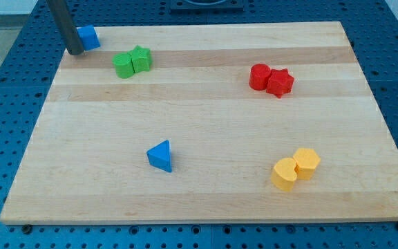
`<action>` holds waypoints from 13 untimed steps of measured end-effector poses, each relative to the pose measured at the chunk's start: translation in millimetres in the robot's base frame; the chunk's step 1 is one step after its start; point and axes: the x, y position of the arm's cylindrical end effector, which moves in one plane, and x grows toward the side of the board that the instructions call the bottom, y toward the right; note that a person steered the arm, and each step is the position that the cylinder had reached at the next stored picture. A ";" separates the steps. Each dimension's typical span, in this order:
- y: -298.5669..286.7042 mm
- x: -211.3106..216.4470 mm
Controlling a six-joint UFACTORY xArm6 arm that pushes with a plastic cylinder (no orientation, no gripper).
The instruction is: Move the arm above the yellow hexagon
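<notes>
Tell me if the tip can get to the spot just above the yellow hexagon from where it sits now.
Probably yes. My tip sits at the view's top left beside the blue block; a diagonal path to the yellow hexagon passes between the blue triangle and the red pair.

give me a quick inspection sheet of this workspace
surface: wooden board, flat, lying on a blue perforated table
job's things: two yellow blocks touching at the view's bottom right; which one is the hexagon cannot be told
clutter: blue triangle low centre; two green blocks touching, top left; two red blocks touching, top right; blue block at the top left corner
grippers: none; my tip rests beside the blue block, far from the yellow blocks
cables: nothing seen
surroundings: dark object at the view's top edge
</notes>
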 end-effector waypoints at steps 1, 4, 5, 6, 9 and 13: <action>8.2 0.0; 9.0 13.3; 9.0 51.9; 14.0 75.0; 206.9 111.8; 314.7 193.0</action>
